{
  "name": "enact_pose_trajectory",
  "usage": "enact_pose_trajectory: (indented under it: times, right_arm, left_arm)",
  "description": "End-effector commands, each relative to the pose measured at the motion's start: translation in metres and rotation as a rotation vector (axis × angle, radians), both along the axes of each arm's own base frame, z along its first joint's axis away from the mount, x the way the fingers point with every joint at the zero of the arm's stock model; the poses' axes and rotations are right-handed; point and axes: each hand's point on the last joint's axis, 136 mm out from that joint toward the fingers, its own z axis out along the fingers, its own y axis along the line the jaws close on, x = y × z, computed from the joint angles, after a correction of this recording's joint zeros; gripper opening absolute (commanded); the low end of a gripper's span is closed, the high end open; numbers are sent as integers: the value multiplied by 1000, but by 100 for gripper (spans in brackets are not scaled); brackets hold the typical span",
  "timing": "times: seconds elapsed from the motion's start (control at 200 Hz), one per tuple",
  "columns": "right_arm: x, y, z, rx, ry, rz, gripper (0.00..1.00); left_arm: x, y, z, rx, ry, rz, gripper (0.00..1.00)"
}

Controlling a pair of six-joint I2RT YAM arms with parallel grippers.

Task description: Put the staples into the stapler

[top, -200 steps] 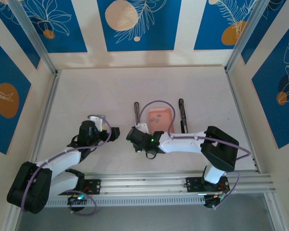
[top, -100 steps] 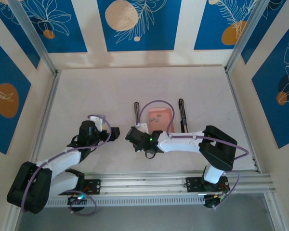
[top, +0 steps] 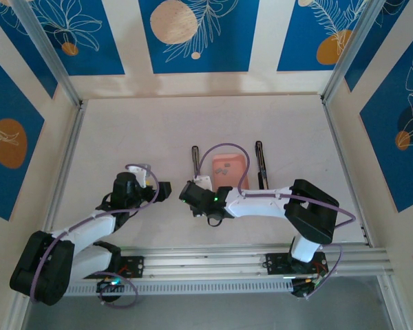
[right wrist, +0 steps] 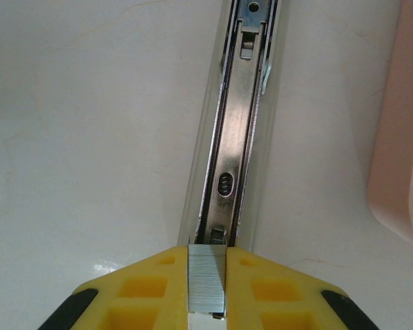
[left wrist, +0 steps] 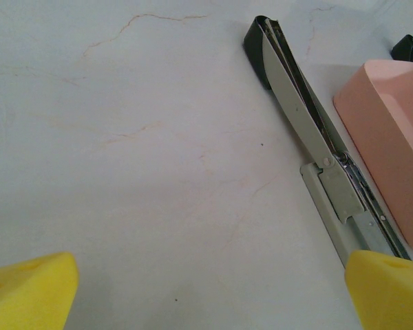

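At the open end of the stapler (right wrist: 235,158), right gripper (right wrist: 206,258) clamps the staples (right wrist: 206,282), strip slightly off the channel's line; left gripper (left wrist: 210,292) gapes wide. Risk: skew snags strip on rail lip, drops onto surface (right wrist: 89,137).

In the overhead view the right arm (top: 261,201) has hardly moved, elbow block and wrist alike; its right claw (top: 191,192) still sits by the near end of the stapler (top: 195,159); the left claw (top: 163,188) has stayed in place.
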Motion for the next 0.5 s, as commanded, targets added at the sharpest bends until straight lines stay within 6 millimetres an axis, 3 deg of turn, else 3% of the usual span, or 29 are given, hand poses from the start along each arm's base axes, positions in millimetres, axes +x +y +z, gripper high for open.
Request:
enact_pose_trajectory:
  times: [0.0,0.495]
  right_arm:
    - [-2,-9,-8,-44,25,-19,19]
    - [-3,-9,-9,-46,24,-18,23]
  left_arm:
    - [-1,0,0,-5,0,6,99]
    - [-1,0,0,-7,0,9,99]
